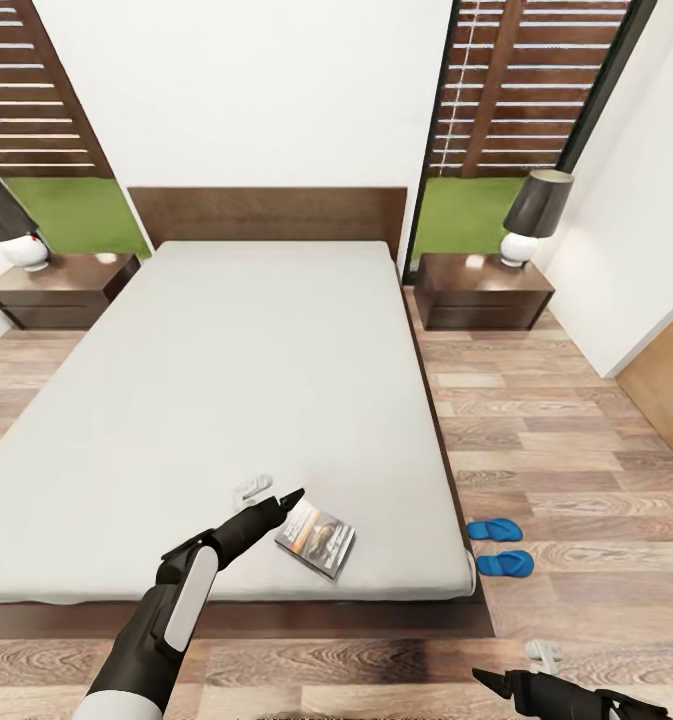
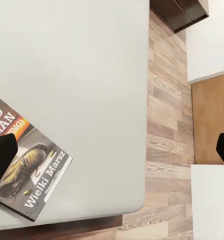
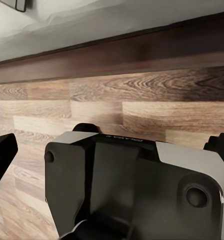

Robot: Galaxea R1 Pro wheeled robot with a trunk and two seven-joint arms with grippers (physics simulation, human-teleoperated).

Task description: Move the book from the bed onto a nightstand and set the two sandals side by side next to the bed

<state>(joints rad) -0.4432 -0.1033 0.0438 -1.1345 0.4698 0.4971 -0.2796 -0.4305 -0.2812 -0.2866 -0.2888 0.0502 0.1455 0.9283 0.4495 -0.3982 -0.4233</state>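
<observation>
left arm reaching for the book at the foot of the bed

the book (image 1: 316,538) lies flat on the bed (image 1: 226,400) near its 5 o'clock corner; the left gripper (image 1: 273,494), fingers spread wide, hovers just at the book's 10 o'clock, not yet touching. the two sandals (image 1: 500,546) sit on the floor by that corner. the right gripper (image 1: 516,672) hangs low over the floor, fingers apart, empty. i judge the book pickup is in hand: next, settle over the cover's edge, pinch, then carry toward a nightstand (image 1: 484,290) at 1 o'clock.
</observation>
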